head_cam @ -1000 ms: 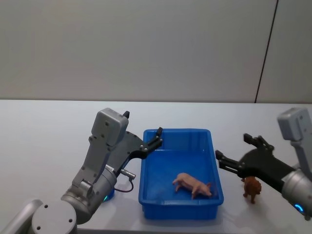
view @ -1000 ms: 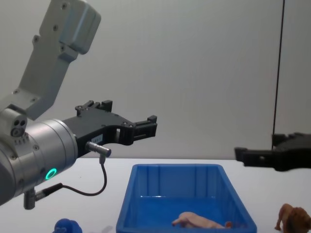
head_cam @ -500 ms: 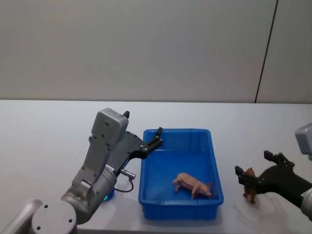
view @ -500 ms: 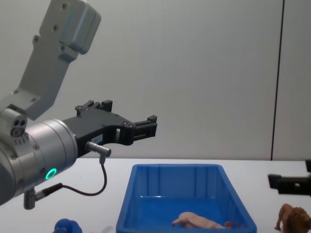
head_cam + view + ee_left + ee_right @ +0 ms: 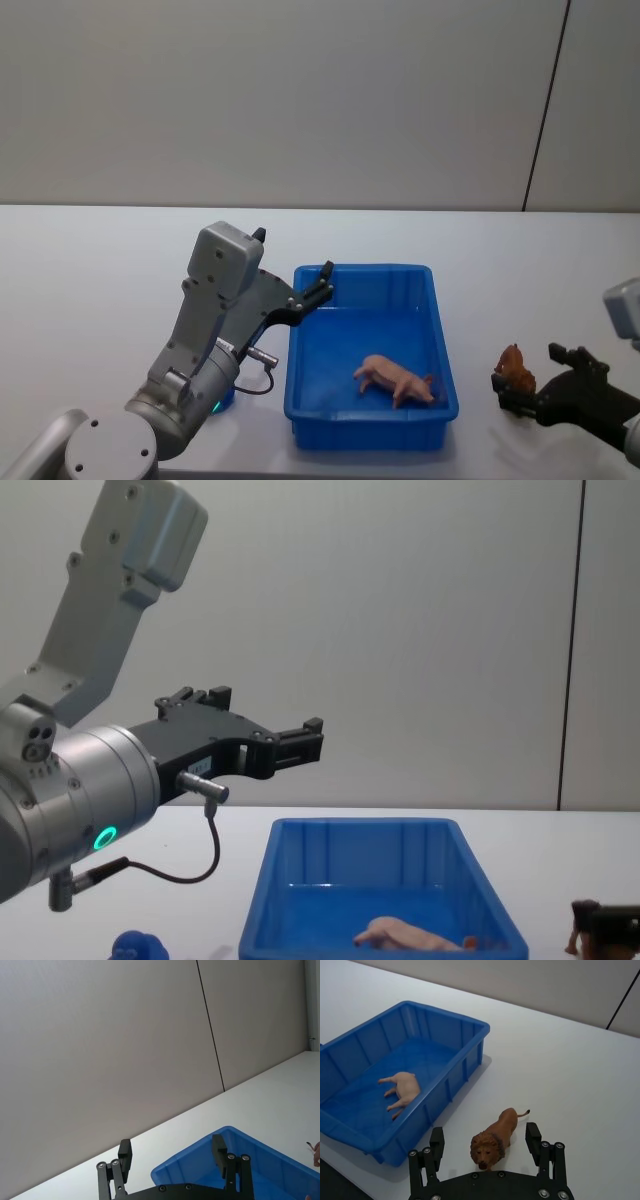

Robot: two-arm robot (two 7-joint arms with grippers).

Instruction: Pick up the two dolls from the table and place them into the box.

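Note:
The brown lion doll (image 5: 496,1133) stands on the white table just right of the box, between the spread fingers of my right gripper (image 5: 485,1136), which is open and not touching it. In the head view the right gripper (image 5: 527,370) sits low at the table's right with the lion (image 5: 514,362) inside it. The pale pink doll (image 5: 396,379) lies on its side on the floor of the blue box (image 5: 300,340). My left gripper (image 5: 322,282) hovers open over the box's far left corner, holding nothing.
A small round blue toy (image 5: 139,946) lies on the table left of the box, under my left arm. A grey wall stands behind the table. The box's right wall (image 5: 465,1067) is close to the lion.
My right gripper has drawn back from beside the box and come down around the lion. The left arm, box and pink doll have not moved.

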